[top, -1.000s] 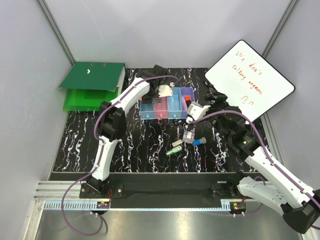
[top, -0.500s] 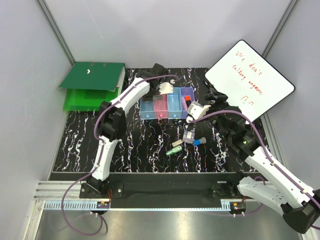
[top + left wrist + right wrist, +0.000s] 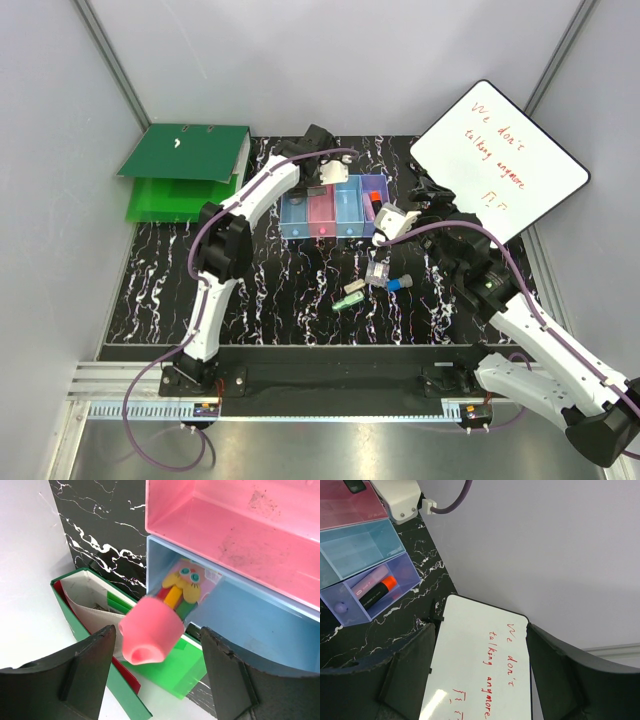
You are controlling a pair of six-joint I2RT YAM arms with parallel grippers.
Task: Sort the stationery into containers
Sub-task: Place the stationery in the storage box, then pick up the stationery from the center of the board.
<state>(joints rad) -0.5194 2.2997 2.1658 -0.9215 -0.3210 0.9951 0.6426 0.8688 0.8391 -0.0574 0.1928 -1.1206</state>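
The four joined bins (image 3: 335, 232) stand at the table's middle back, coloured blue, pink, blue, purple. My left gripper (image 3: 325, 178) hangs over their far left end, open. In the left wrist view (image 3: 157, 647) a pink-capped tube (image 3: 150, 636) with a cartoon label leans in the end blue bin (image 3: 260, 620), its cap between the jaws and touching neither. The pink bin (image 3: 240, 525) looks empty. My right gripper (image 3: 393, 222) is open and empty (image 3: 480, 627) near the purple bin (image 3: 395, 577), which holds an orange-tipped marker (image 3: 377, 592). Clear (image 3: 377, 272), blue (image 3: 400, 283), beige (image 3: 354, 286) and green (image 3: 348, 300) pieces lie loose in front.
Green binders (image 3: 185, 160) lie at the back left and also show in the left wrist view (image 3: 125, 692). A whiteboard (image 3: 500, 160) with red writing leans at the back right, close beyond my right gripper (image 3: 480, 675). Grey walls close in three sides.
My left gripper has drawn back a little toward the far wall, away from the bins. The right arm and the loose pieces have not moved.
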